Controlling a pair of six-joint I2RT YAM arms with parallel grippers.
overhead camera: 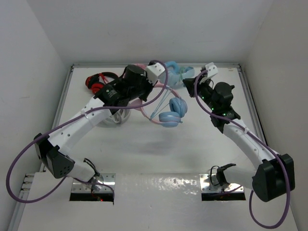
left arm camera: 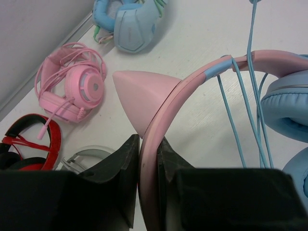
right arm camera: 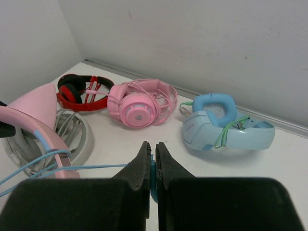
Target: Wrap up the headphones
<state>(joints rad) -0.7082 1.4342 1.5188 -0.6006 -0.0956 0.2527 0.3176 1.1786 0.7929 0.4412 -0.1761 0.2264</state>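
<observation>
The headphones (overhead camera: 172,113) are gripped at the pink band by the left pincer (left arm camera: 148,144), right of the red pair (overhead camera: 97,82). The cable (right arm camera: 96,167) is pinched in the right pincer (right arm camera: 151,153). A few turns look wound, with more probably left.

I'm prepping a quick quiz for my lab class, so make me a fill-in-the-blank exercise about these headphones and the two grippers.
1. The left gripper is shut on the pink ____ of the cat-ear headphones with light blue earcups.
2. The right gripper pinches that pair's thin teal ____.
3. The black-padded headphones beside the all-pink headphones have a ____ band.
Missing words: headband; cable; red.
</observation>
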